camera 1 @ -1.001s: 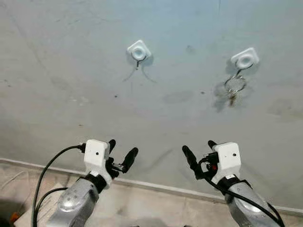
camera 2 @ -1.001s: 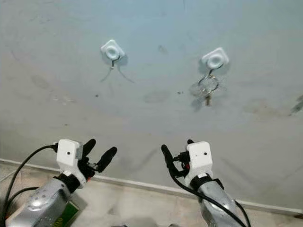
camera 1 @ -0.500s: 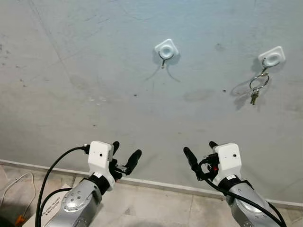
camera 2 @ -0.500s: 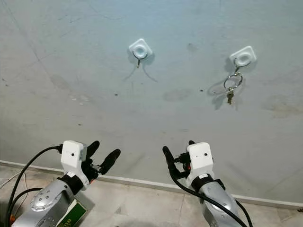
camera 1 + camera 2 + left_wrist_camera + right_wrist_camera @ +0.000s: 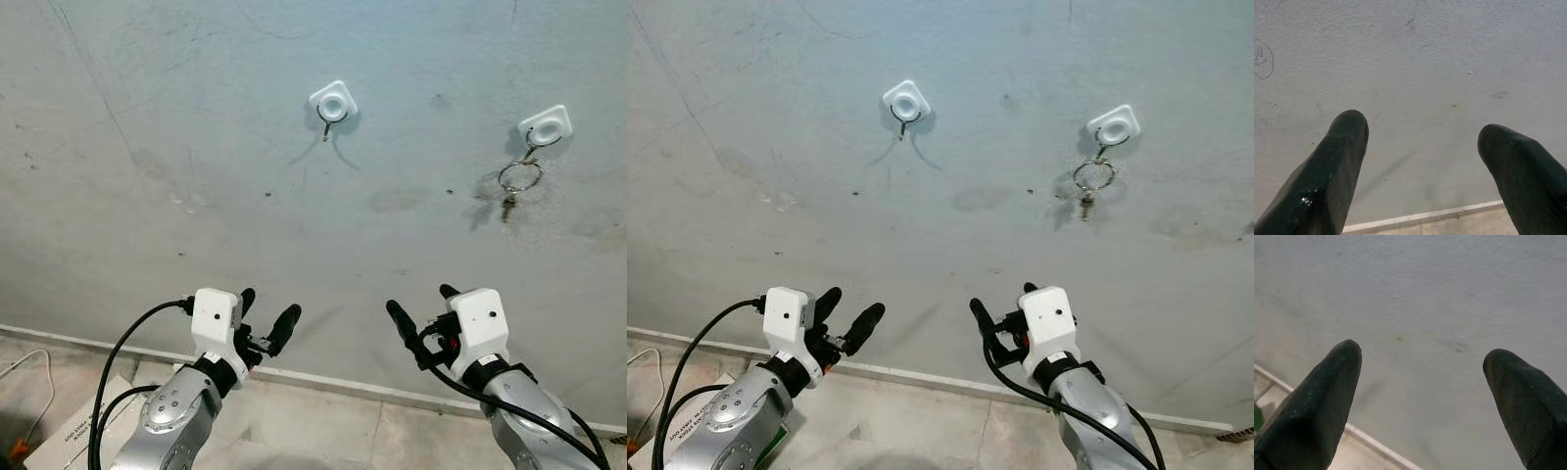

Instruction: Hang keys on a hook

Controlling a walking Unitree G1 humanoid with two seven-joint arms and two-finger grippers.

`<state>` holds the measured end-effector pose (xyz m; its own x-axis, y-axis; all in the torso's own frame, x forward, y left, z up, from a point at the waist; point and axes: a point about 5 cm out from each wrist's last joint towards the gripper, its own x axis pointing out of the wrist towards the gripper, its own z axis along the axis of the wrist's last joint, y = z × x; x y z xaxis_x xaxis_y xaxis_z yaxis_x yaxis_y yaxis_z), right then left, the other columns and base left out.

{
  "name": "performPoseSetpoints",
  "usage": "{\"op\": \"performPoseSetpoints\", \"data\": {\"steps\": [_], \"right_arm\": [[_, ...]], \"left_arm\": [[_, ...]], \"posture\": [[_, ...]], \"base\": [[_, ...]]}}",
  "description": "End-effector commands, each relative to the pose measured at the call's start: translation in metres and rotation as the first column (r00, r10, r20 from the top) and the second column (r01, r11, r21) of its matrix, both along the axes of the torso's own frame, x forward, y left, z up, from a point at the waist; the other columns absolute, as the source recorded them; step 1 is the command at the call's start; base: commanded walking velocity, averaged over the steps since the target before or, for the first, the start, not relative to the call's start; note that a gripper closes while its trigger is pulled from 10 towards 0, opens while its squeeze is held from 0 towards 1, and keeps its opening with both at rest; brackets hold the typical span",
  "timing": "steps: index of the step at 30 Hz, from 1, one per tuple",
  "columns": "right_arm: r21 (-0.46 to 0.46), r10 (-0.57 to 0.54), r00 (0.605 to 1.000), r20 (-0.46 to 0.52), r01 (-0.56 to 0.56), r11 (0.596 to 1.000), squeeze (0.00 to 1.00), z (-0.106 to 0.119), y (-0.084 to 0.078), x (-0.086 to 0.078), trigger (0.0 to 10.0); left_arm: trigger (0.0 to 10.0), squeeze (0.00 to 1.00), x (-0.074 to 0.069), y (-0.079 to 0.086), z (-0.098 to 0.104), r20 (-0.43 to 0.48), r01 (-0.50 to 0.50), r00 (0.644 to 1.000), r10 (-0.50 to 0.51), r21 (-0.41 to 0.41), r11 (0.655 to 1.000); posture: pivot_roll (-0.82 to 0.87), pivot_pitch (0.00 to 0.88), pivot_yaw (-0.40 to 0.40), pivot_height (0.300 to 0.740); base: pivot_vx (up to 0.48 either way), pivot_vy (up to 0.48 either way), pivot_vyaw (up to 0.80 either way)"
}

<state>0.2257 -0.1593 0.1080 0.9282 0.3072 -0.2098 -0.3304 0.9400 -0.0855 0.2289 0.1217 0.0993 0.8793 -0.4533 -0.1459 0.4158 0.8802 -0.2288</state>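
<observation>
- The keys [image 5: 515,182] hang by their ring from the right-hand hook [image 5: 545,127], dangling straight down the wall.
- They lie high above my right gripper [image 5: 423,321], the nearer one.
- It and my left gripper [image 5: 265,315] are both spread wide, empty.

Right tool [image 5: 1422,360] fingers spread; grey wall [image 5: 1425,293]; pale baseboard [image 5: 1376,445]

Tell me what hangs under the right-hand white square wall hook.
Under the right-hand white square wall hook hangs a metal key ring with a small key dangling below it, against the grey wall. Whether more keys sit behind that one cannot be made out.
</observation>
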Motion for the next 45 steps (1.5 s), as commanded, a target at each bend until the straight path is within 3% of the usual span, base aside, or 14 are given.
{"op": "performPoseSetpoints", "data": {"steps": [1, 18, 45], "right_arm": [[-0.007, -0.005, 1.000, -0.009, 0.005, 1.000, 0.00, -0.0030, 0.0007, -0.0020, 10.0], [0.013, -0.031, 0.999, -0.020, 0.031, 0.999, 0.00, -0.0058, -0.0007, 0.0007, 10.0], [0.003, -0.022, 0.999, -0.031, 0.022, 1.000, 0.00, -0.0082, -0.0015, 0.0028, 10.0]], "left_arm": [[10.0, 0.00, -0.0002, 0.0009, -0.0016, -0.004, -0.001, 1.000, 0.001, 0.005, 1.000], [10.0, 0.00, 0.0007, 0.0017, -0.0001, -0.001, 0.012, 1.000, -0.012, 0.006, 1.000], [10.0, 0.00, 0.0003, 0.0000, -0.0006, -0.009, 0.009, 1.000, -0.009, -0.007, 1.000]], "posture": [[-0.10, 0.093, 0.006, 0.740], [-0.09, 0.099, 0.025, 0.740], [-0.10, 0.099, 0.021, 0.740]], "base": [[0.000, 0.000, 0.00], [-0.093, 0.000, 0.00], [-0.263, 0.000, 0.00]]}}
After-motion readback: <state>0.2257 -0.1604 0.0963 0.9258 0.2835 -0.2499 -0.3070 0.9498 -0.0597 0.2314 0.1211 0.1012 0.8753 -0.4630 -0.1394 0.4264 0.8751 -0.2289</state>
